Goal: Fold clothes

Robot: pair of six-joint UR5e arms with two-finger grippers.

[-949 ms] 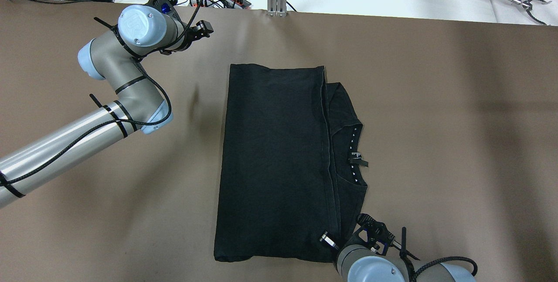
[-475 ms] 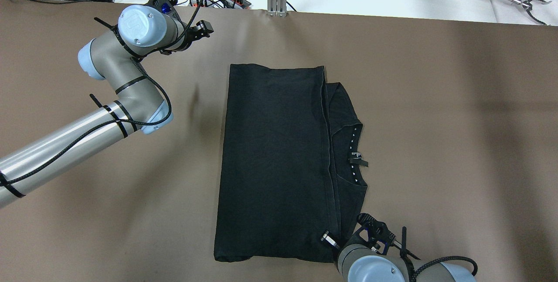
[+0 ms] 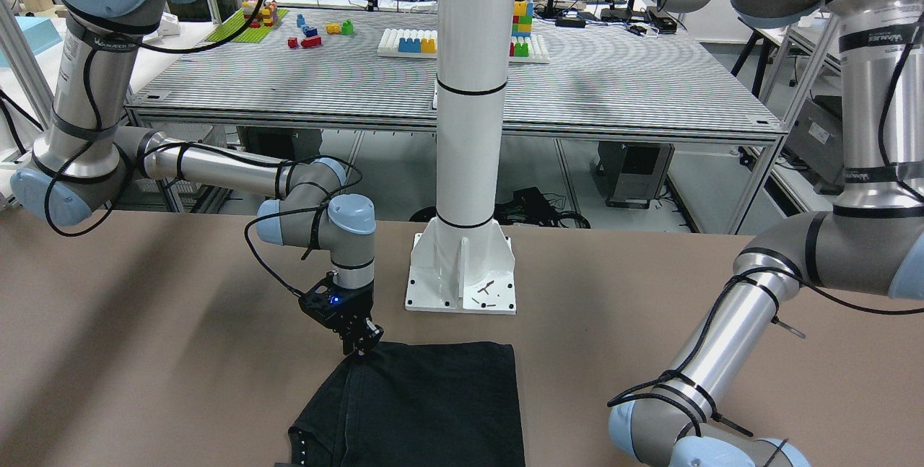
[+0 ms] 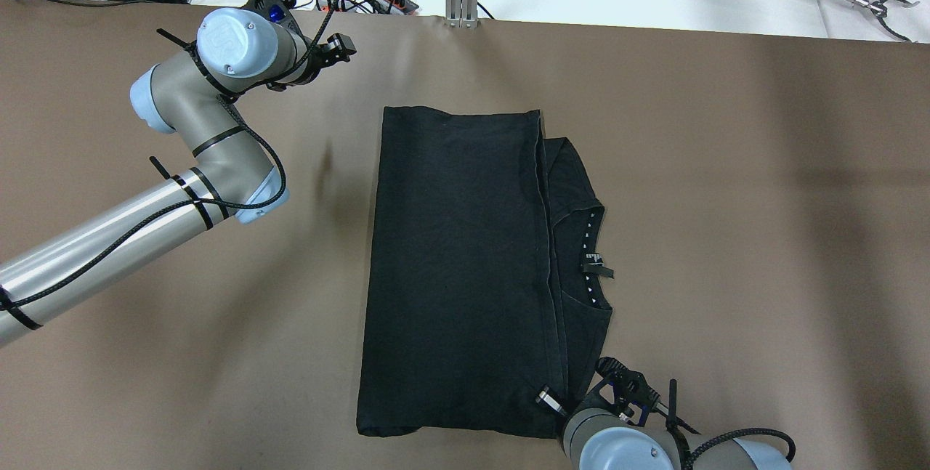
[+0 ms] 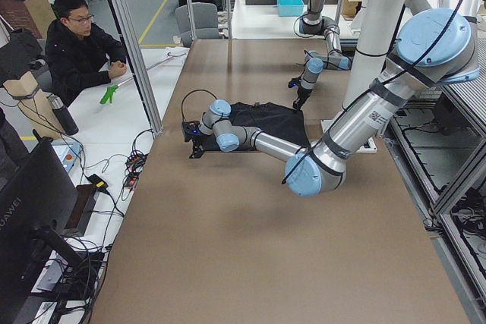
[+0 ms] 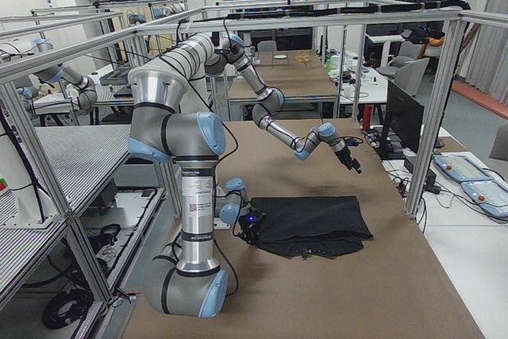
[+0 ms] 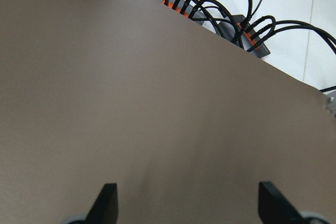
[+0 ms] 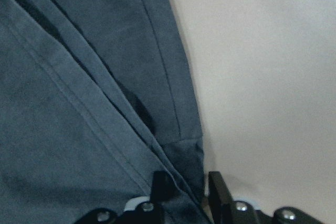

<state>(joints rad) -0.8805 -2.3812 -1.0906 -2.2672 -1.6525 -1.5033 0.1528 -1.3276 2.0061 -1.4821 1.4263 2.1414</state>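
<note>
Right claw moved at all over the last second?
No. In the overhead view the right claw stays at the near right corner of the clothes, at the same gap to the neck label.

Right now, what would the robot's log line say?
right gripper: jaws closing at corner of clothes | left gripper: jaws open, above table, away from clothes | clothes: flat, partly folded
</note>
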